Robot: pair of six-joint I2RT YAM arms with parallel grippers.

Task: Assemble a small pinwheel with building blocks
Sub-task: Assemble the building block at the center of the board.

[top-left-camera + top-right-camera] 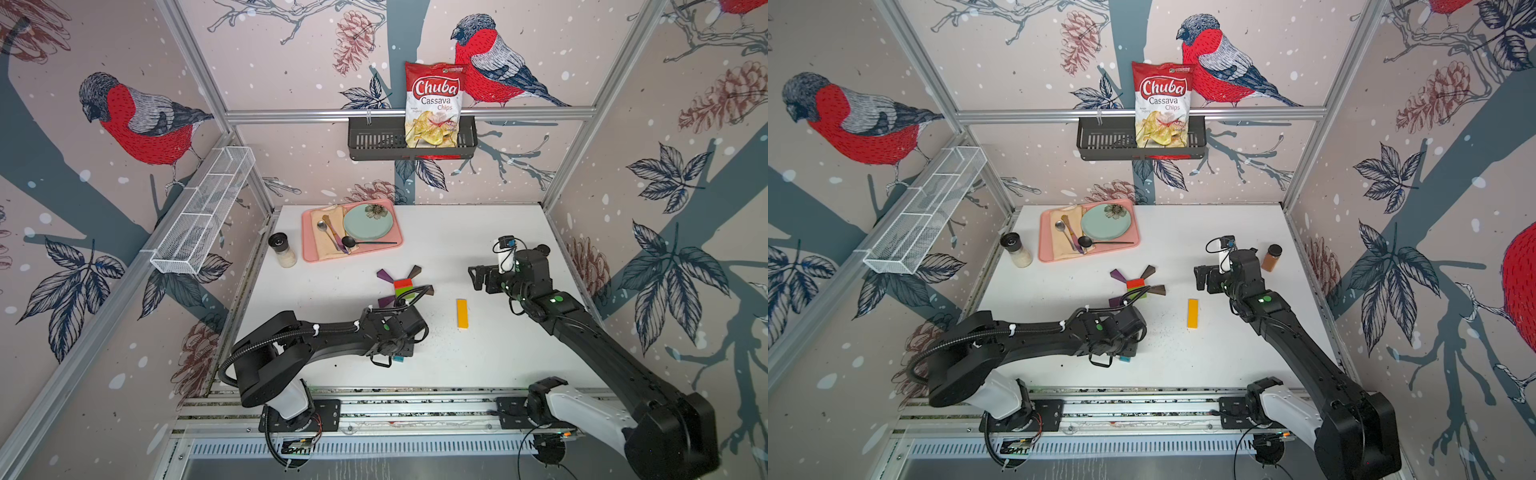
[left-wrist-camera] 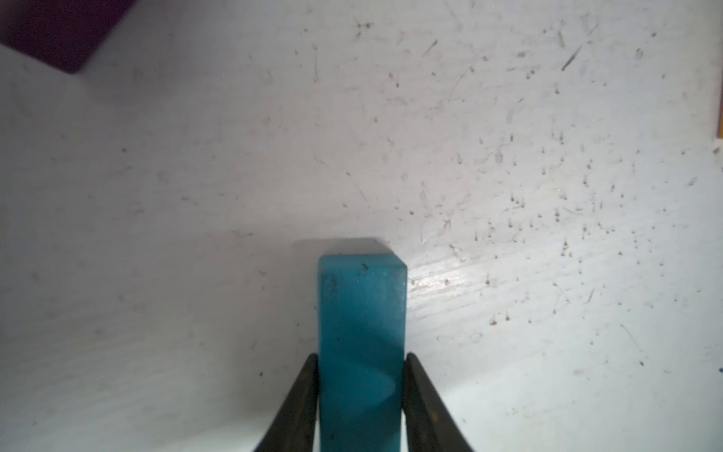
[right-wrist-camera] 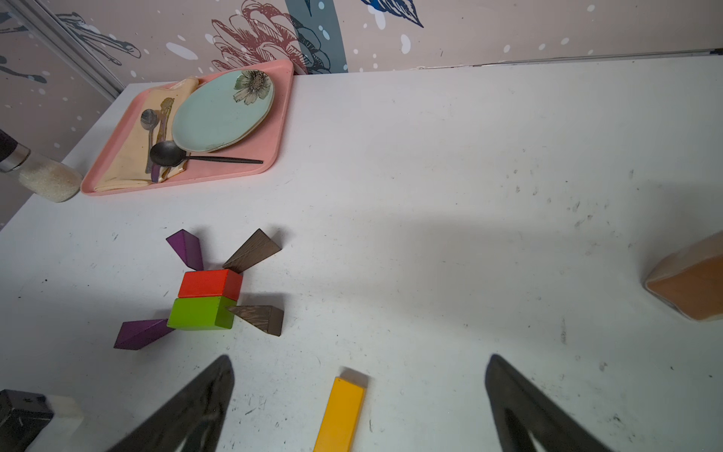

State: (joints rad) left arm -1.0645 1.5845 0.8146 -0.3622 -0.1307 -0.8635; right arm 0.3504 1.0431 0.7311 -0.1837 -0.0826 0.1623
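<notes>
Pinwheel (image 1: 404, 287) of painted blocks lies flat near the middle of the white table (image 1: 498, 232). Its hub's long axis runs from the robot's side toward the back wall, and four blades fan outward from the hub. Right gripper (image 3: 359, 358) hovers to the right of it, jaws spread wide with nothing between them. Left gripper (image 2: 360, 358) sits nearer the robot than the pinwheel, its two dark fingers pressed against the long sides of the blue bar (image 2: 362, 313). That bar points straight out ahead of the jaws; whether it rests on the table or hangs just above it cannot be told. Yellow bar (image 1: 462, 313) lies flat and alone, right of the pinwheel and apart from it, its length running near to far. Red cuboid (image 3: 211, 283) forms the hub's far half, touching the green cuboid (image 3: 201, 313) on the near side. Far purple wedge (image 3: 187, 250) and near purple wedge (image 3: 141, 333) spread left. Far brown wedge (image 3: 252, 250) and near brown wedge (image 3: 262, 319) spread right. All four have their narrow ends toward the hub.
</notes>
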